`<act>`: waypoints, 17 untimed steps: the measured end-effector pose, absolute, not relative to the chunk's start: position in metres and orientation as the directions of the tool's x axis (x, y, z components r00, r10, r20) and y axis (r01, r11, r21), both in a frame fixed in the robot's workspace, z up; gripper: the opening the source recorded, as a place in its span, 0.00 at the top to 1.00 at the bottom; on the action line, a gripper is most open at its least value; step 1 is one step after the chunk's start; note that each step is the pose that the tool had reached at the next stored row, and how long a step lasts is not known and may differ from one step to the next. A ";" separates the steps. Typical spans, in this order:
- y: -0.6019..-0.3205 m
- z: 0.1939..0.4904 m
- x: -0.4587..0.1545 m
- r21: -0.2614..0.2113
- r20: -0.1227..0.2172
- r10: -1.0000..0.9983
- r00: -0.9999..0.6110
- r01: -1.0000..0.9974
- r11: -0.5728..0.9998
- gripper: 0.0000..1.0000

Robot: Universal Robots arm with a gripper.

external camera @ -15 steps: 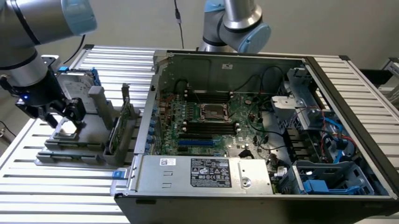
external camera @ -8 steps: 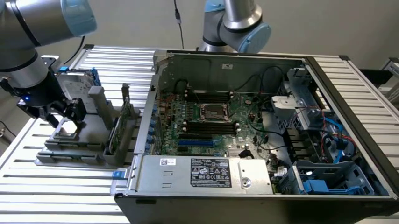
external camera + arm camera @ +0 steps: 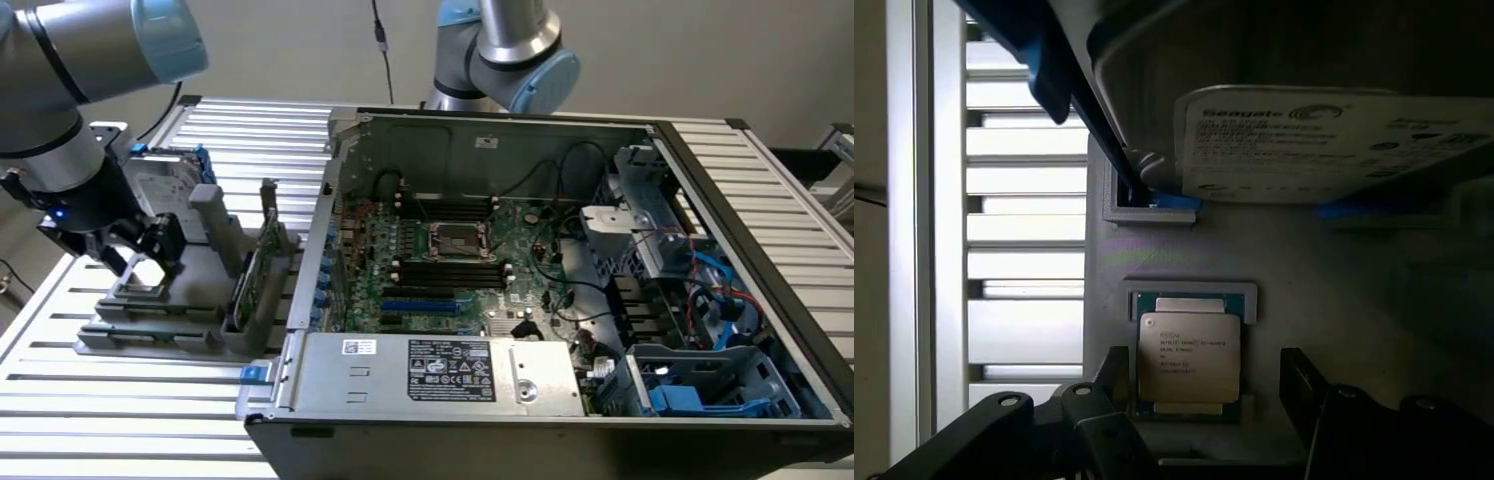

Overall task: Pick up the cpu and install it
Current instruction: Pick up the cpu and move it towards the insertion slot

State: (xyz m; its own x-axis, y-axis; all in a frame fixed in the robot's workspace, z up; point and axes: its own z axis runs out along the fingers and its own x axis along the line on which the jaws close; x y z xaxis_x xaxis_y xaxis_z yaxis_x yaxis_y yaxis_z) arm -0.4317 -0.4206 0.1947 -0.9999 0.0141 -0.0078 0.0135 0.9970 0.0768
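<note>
Here, at the exterior view's left, your two-fingered black gripper (image 3: 138,255) hangs low over the grey moulded parts fixture (image 3: 147,322) on the slatted table. The small flat square cpu with the silver-grey metal top (image 3: 144,270) lies in its shallow nest directly beneath. In the wrist view the fingers (image 3: 1112,372) stand spread wide, one on each side of the cpu (image 3: 1189,355), and as far as you can tell neither touches it. The large silver rectangular hard drive with blue brackets (image 3: 1324,140) sits just beyond in the same fixture and is not your target.

Judge the chip as light, thin and fully stiff, with a smooth lid that would likely slip under a loose pinch. Its underside and corners are probably delicate, so take it by two opposite edges, square and level, with modest force.

Further to the exterior view's right, well apart, the open black computer case (image 3: 494,140) holds the dark square metal socket frame (image 3: 454,240).
</note>
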 end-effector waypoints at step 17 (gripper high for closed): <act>-0.421 0.188 -0.432 0.086 0.000 0.018 -1.000 0.018 0.996 0.29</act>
